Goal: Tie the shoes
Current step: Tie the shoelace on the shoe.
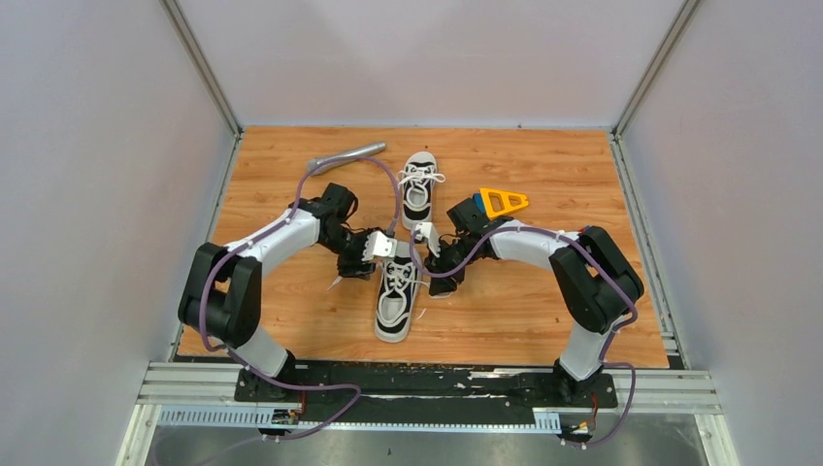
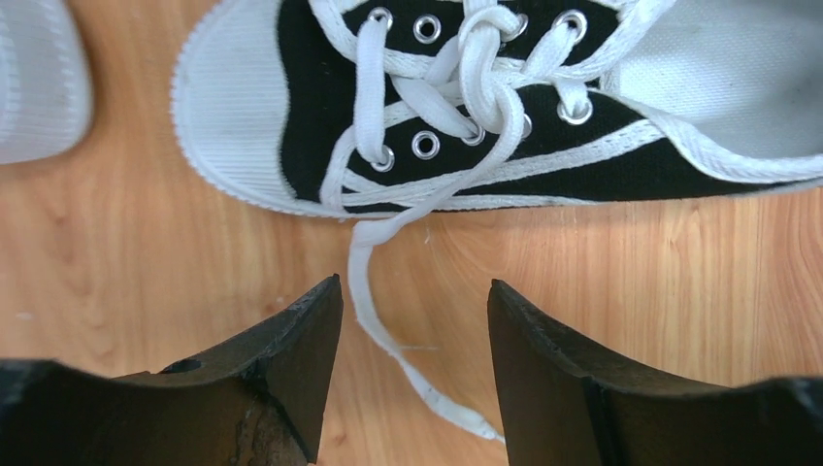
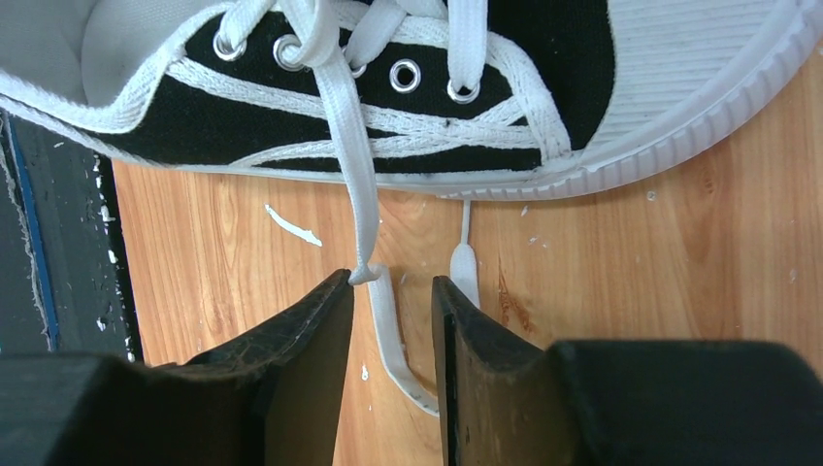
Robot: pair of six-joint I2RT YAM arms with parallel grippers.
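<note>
A: What's hard to read here?
B: In the top view your two wrists flank the toe end of the near shoe (image 1: 395, 309), and the fingertips are lost there. In the left wrist view a ribbed white piece (image 2: 39, 78) is cut off at the corner and I can't tell what it is. The shoe's heel end runs out of both wrist views.
A: What do the wrist views add?
B: Left wrist: the laces are crossed and looped together over the eyelets, and a loose lace end (image 2: 367, 282) trails off the shoe's side onto the bench (image 2: 679, 291). Right wrist: the other lace (image 3: 351, 184) drops down the opposite side, with a second lace tip (image 3: 465, 262) lying by the sole. Only the top view gives you the far shoe (image 1: 418, 189) beyond the near one, a grey tube (image 1: 347, 155) and an orange-and-blue piece (image 1: 497, 202).
A: Jaws?
B: Your left jaws stand spread, with the loose end lying on the wood between them and touching neither. Your right jaws are narrower but still gapped. The lace runs down into that gap and brushes one fingertip (image 3: 335, 291), not pinched. The shoe sits just ahead of both pairs.
</note>
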